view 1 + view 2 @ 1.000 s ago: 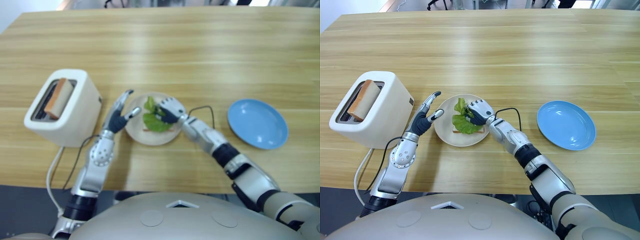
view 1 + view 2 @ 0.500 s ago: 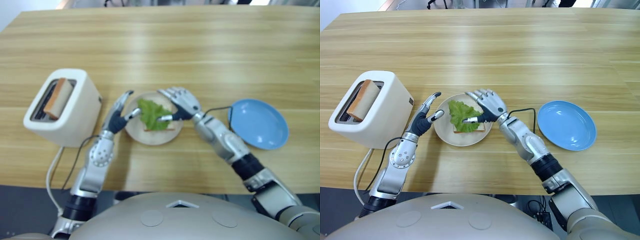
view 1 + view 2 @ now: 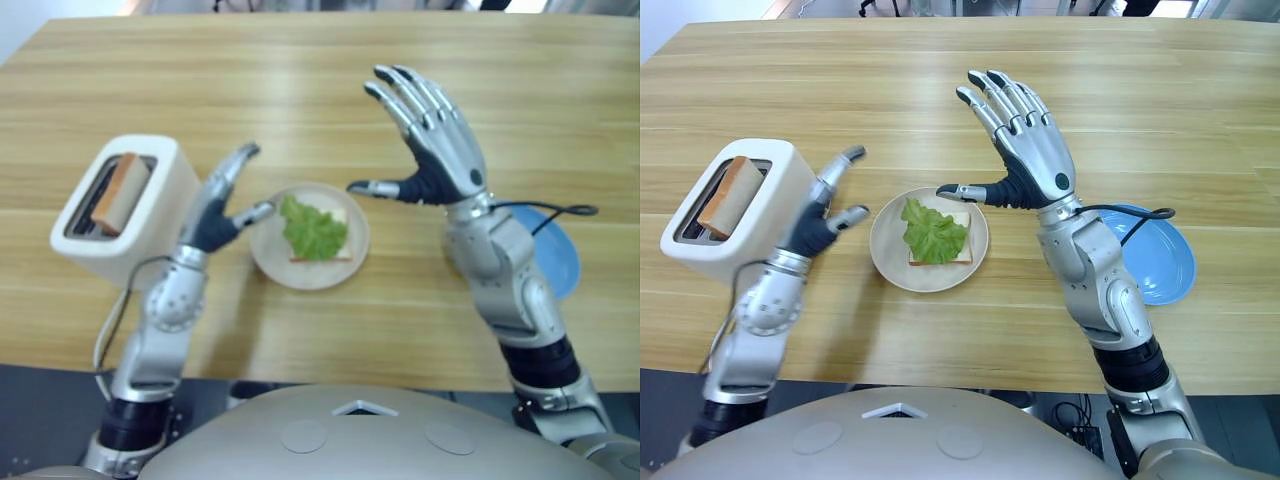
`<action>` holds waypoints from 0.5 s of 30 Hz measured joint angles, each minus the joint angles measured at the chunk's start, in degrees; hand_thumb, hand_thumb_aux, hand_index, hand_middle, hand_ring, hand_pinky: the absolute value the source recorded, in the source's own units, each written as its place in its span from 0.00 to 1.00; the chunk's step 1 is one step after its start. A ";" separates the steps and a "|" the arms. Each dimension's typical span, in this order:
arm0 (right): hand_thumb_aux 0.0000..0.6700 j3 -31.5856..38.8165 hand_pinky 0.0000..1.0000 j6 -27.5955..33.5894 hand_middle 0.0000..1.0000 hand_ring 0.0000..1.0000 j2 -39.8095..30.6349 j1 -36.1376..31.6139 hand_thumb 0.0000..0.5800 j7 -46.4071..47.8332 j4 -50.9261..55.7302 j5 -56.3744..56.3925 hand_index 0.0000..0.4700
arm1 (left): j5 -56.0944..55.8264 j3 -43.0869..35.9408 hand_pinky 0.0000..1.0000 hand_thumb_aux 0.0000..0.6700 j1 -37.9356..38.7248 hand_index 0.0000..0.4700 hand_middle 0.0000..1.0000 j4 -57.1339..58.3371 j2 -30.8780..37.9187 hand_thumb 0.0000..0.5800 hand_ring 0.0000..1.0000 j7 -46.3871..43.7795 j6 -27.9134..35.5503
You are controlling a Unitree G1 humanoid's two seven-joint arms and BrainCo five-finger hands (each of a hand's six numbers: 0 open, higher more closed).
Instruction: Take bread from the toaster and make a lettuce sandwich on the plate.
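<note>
Nearest, at the table's front edge, both forearms rise from below. The left hand is raised high between the toaster and the beige plate. Its fingers are spread loosely and hold nothing, with the longest finger pointing up and away alongside the toaster's wall and the thumb reaching toward the plate's rim without touching it.

On the plate lies one slice of bread, flat, with a leaf of lettuce covering most of it, so that just a pale corner and a strip of crust show.

Right of the plate, the right hand is lifted well above the table, palm facing forward and fingers fanned wide apart, empty. Its thumb points left, over the plate's far right rim. A black cable loops out from its wrist.

Behind that forearm a blue plate rests on the wood, partly hidden by the arm.

To the left, the white toaster stands upright with a second slice of bread upright in its slot, the brown crust poking out. Beyond everything, the wooden table stretches away.
</note>
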 measured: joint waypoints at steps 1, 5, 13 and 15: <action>0.00 0.11 0.00 0.00 0.00 0.00 0.64 0.95 0.00 -0.07 0.31 0.14 0.00 | -1.58 3.58 0.00 0.00 -1.62 0.00 0.00 -2.80 2.05 0.00 0.00 -1.56 1.83; 0.00 1.19 0.00 -0.49 0.00 0.00 2.42 6.12 0.00 -1.98 5.68 -0.35 0.00 | -5.32 21.07 0.00 0.00 -6.76 0.00 0.00 -8.27 15.01 0.00 0.00 -9.15 8.32; 0.00 2.65 0.00 -1.30 0.00 0.00 4.01 12.15 0.00 -5.39 10.44 -1.43 0.00 | 6.11 31.90 0.00 0.00 8.10 0.00 0.00 11.23 27.57 0.00 0.00 -12.48 0.87; 0.00 2.68 0.00 -1.40 0.00 0.00 4.12 12.34 0.00 -5.70 10.44 -1.59 0.00 | 9.83 32.97 0.00 0.00 11.26 0.00 0.00 15.89 30.06 0.00 0.00 -12.06 -1.28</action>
